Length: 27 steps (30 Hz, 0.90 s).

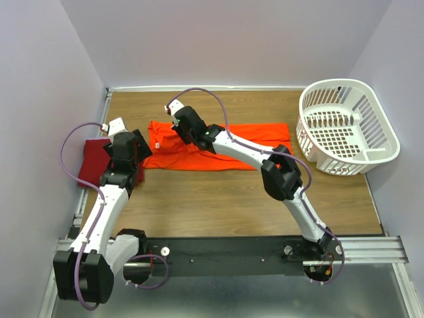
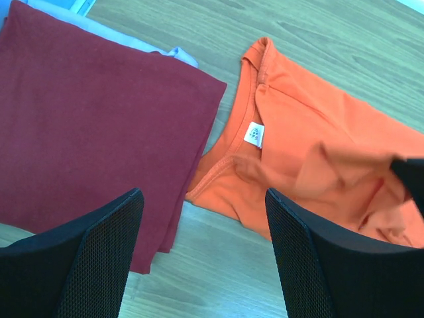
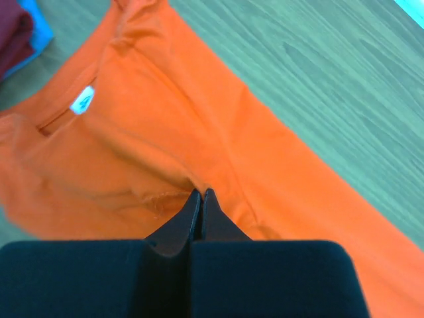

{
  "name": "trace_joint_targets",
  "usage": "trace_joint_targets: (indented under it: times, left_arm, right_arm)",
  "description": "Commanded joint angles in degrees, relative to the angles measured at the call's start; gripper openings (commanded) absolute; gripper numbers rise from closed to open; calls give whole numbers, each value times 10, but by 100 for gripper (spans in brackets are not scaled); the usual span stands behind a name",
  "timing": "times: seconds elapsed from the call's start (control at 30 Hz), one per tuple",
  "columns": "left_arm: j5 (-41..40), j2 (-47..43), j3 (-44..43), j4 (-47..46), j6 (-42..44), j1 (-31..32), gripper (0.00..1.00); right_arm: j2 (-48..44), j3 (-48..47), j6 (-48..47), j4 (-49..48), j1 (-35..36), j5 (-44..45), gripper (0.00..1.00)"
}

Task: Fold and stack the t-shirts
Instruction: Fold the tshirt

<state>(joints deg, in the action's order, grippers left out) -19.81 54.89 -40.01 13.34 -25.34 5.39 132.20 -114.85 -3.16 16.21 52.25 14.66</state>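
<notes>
Right gripper (image 3: 201,197) clenched on a fold of the orange shirt (image 3: 165,126), wood table (image 3: 318,66) to its right; left gripper (image 2: 203,202) released, crimson shirt (image 2: 86,119) edge left, orange collar right.

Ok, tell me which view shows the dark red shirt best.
The left wrist view: the dark red shirt lies folded, filling the left half, edges clear. From the top camera the left arm covers part of the shirt. The right wrist view catches only a sliver in its upper left corner.
</notes>
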Motion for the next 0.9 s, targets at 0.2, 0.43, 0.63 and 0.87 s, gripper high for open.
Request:
trace_joint_targets:
  times: [0.2,0.43,0.63,0.87]
  left_arm:
    - [31,25,-1,-11,1,1,82]
    - [55,50,-1,-12,6,1,81]
    - [100,94,-3,-16,2,1,81]
    - [169,208,-50,0,-2,2,70]
  right_arm:
    - [104,-109,-52,2,-18,3,2]
    - [120,-123,-68,1,-20,33,36]
    - [31,-42,-55,1,-27,46,52]
    - [-138,169,8,1,-49,16,50]
